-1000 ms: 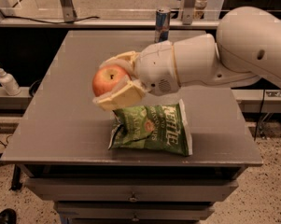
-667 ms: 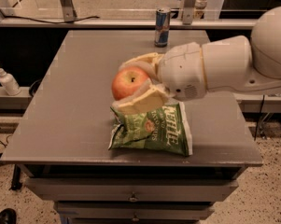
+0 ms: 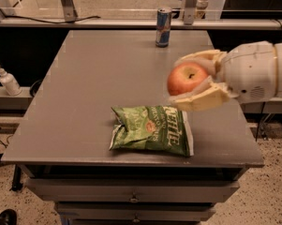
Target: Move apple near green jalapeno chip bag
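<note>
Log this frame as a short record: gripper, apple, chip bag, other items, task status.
gripper: over the table's right side, jaws shut on the apple
chip bag: lying flat near the table's front edge
apple: held off the table, above the chip bag's right end
other: can at the back edge; bottle left of the table
status: apple not yet set down

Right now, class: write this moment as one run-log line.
hand: over right side of table, shut on apple | apple: in air, not placed | green jalapeno chip bag: flat near front edge | can: back edge
</note>
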You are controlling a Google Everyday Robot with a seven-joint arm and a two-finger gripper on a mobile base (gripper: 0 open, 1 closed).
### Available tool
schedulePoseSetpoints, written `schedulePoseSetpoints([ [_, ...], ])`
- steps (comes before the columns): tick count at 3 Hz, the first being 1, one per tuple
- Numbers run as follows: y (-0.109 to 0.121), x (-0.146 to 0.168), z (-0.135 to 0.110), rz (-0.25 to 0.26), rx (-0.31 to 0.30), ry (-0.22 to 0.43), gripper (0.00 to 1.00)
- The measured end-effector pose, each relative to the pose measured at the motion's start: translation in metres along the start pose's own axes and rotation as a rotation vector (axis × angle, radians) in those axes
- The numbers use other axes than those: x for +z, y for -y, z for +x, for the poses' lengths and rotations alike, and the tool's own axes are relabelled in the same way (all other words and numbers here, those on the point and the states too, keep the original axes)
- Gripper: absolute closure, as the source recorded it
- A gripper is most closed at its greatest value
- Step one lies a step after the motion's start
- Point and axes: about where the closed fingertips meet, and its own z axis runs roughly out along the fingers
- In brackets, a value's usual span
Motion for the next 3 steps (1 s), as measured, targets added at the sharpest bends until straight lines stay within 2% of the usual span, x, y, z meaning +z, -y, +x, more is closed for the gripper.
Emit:
schedulePoseSetpoints([
  [1, 0.015, -0.031, 0.031, 0.062, 0.029, -0.008, 1.0],
  [2, 0.025, -0.045, 0.07, 0.102, 0.069, -0.004, 1.0],
  [3, 0.027, -0.042, 0.111, 0.116, 0.121, 0.013, 1.0],
])
